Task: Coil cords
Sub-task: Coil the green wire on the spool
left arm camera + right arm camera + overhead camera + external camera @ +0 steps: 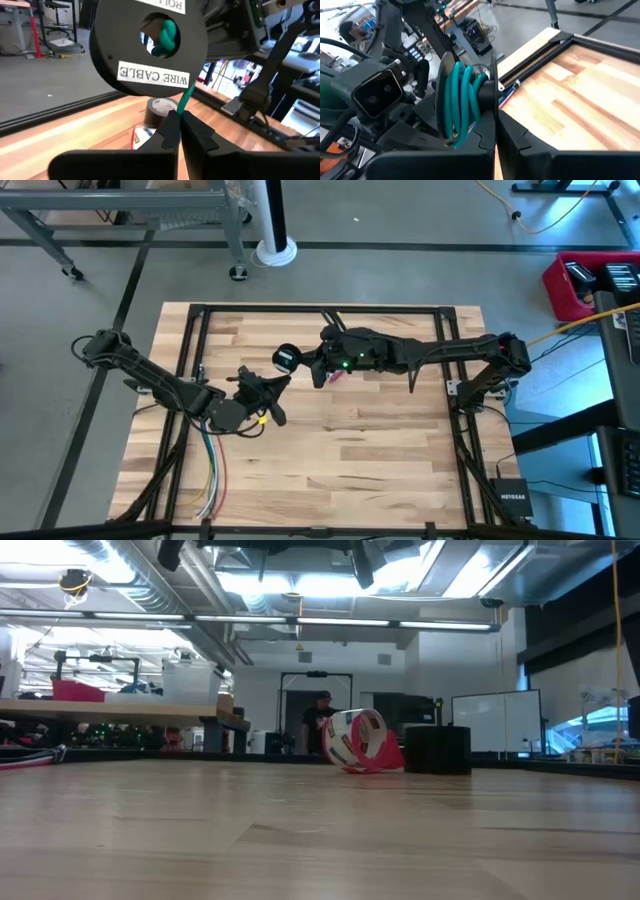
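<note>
A black spool [285,358] labelled "WIRE CABLE" hangs above the middle of the table, with the green cord [462,100] wound between its two flanges. My right gripper [495,131] comes in from the table's right and is shut on the spool. My left gripper [178,117] comes from the left, just near of the spool [150,50], and is shut on the cord's free length [184,97]. That length runs from the fingertips up between the spool's flanges. In the low view dark gripper parts show at the top edge. My left gripper pinches the green cord [181,105] between its two fingertips, a single strand a short way out from the spool's rim. The strand runs straight from the fingers to the spool, clear of the table. My right gripper pinches the rim of one flange [493,100] between its two fingers, coming roughly level from the table's right. The spool stands on edge in the hold, lifted clear of the table.
A tape roll in a red dispenser [360,740] stands on the wood below the right gripper [335,376]. Green, yellow, red and white wires [212,480] trail along the left arm. Black frame rails [200,330] border the table. Bare wood lies toward the near edge [340,470].
</note>
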Controlling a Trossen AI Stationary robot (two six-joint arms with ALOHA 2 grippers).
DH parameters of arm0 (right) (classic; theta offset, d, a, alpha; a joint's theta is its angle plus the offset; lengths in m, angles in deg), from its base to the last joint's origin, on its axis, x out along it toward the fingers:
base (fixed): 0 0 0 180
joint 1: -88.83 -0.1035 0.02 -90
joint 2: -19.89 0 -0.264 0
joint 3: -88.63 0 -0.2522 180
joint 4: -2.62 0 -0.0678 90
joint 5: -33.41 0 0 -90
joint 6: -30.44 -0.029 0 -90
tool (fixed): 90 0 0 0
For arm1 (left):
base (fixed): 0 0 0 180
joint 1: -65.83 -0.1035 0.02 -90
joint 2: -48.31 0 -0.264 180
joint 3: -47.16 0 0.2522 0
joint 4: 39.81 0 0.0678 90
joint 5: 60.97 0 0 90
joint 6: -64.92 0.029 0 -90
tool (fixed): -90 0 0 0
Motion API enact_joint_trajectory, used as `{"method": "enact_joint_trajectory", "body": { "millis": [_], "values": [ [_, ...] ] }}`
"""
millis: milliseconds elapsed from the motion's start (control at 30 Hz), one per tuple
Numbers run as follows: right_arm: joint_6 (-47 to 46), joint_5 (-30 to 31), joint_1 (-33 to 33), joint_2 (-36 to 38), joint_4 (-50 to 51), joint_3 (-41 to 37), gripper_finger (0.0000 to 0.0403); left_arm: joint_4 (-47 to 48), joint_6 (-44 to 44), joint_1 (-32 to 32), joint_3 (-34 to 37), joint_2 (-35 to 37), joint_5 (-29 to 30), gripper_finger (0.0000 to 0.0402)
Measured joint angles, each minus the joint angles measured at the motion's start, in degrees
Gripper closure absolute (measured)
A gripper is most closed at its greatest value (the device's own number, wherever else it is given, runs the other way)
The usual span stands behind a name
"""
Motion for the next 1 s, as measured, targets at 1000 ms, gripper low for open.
{"method": "enact_joint_trajectory", "body": {
  "millis": [1000],
  "values": [
    [-0.79,-14.06,0.11,0.72,14.25,-0.07,0.0402,5.28,23.79,-0.09,0.00,0.15,1.89,0.0376]
  ]
}}
